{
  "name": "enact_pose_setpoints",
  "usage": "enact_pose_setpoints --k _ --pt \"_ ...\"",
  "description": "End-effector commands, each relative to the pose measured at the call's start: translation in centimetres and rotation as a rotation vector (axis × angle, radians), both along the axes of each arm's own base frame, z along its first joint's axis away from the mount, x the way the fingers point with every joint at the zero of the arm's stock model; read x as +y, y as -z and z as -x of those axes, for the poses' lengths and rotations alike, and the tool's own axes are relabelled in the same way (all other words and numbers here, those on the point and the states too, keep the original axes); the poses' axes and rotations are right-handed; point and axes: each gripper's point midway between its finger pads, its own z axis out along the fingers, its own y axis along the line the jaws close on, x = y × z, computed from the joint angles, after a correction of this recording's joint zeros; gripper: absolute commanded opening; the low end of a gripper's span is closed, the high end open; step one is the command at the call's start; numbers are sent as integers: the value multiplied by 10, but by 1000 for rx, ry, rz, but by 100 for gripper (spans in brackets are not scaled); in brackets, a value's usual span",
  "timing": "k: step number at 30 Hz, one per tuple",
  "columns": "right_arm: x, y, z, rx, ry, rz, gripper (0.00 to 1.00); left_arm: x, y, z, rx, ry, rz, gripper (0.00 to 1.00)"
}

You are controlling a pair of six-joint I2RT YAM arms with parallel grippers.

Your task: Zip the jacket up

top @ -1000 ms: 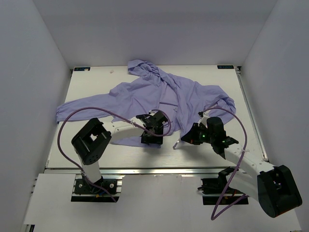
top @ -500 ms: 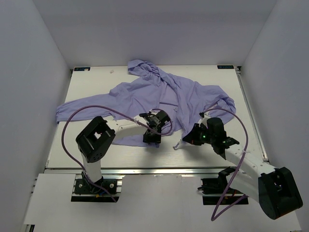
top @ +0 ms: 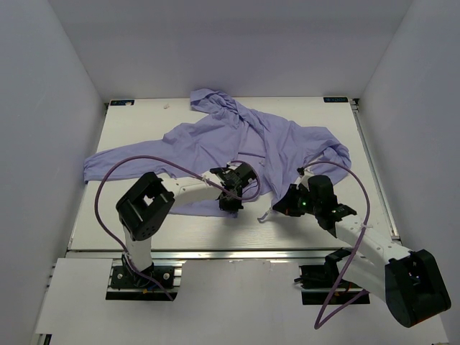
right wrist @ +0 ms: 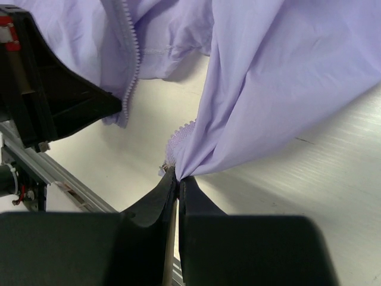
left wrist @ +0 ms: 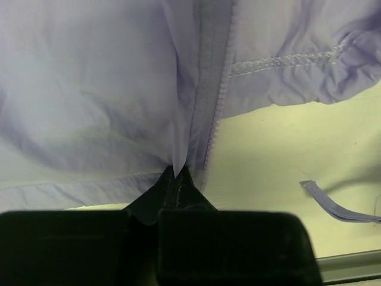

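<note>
**A:** Whereabouts of the jacket [top: 215,140]?

**B:** Spread wrinkled over the middle of the bench [top: 136,122], hood toward the bench's far edge, one sleeve trailing to the bench's left side. Front lying open, so not yet zipped.

**A:** And the left pincer [left wrist: 177,173]?

**B:** Clamped fully shut on a pinch of cloth at the hem, just beside the zipper tape [left wrist: 208,89]. Sitting toward the bench's near edge, a little left of its middle. Probably gripped there to pin that front edge down and hold its teeth straight.

**A:** The right pincer [right wrist: 177,176]?

**B:** Likewise closed tight, nipping the bottom corner of the other front edge, with zipper teeth [right wrist: 180,132] showing right above the tips. Also toward the bench's near edge, right of its middle.

**A:** Why two grips so low on the cloth?

**B:** Judging by the task, to bring both bottom ends together, since a zipper starts at the hem. Held at the very corners so as to steer the teeth rather than loose cloth. Apart for now, with bare bench showing between the two edges.

**A:** Any sign of the slider?

**B:** None made out in any view, so impossible to say which edge carries it.

**A:** Anything to watch?

**B:** Thin, soft cloth, likely to slip or bunch under a pull. Best moved gently.
</note>
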Motion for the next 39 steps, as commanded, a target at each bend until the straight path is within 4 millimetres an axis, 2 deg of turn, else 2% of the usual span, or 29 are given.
enact_pose_setpoints --k 1,5,8,9,11,12,13,15,16,17,19,20,23,27,33,39 --pt "8 -14 -5 -82 -52 -41 0 4 27 12 49 31 -22 0" --pt "21 -31 -5 -136 -116 -120 0 -5 -13 -5 -52 23 30 0" --pt "34 -53 -7 -225 -191 -186 0 -11 -64 -24 -184 13 88 0" --pt "36 -59 -8 -250 -208 -198 0 -12 -94 -30 -250 25 140 0" --pt "43 -79 -9 -316 -256 -241 0 -18 -124 -35 -330 32 226 0" --pt "45 -86 -9 -329 -262 -261 0 -21 -139 -35 -366 60 273 0" --pt "47 -91 -8 -342 -269 -280 0 -19 -168 -33 -423 61 341 0" --pt "50 -104 -8 -375 -274 -319 0 -22 -187 -31 -482 86 422 0" --pt "53 -113 -7 -412 -299 -345 0 -24 -212 -29 -534 96 499 0" --pt "54 -118 -6 -431 -306 -360 0 -24 -218 -27 -553 103 526 0" --pt "56 -126 -4 -464 -320 -390 0 -18 -215 -23 -580 122 530 0" --pt "57 -136 -4 -505 -330 -410 0 -15 -225 -24 -617 121 555 0" --pt "58 -146 -4 -534 -331 -438 0 -11 -215 -22 -625 127 542 0" --pt "61 -153 -1 -533 -348 -478 0 -17 -208 -20 -607 149 558 0" --pt "64 -147 -2 -569 -408 -444 0 -31 -203 -13 -575 195 613 0" --pt "69 -137 1 -519 -446 -461 0 -28 -198 -12 -574 183 615 0"
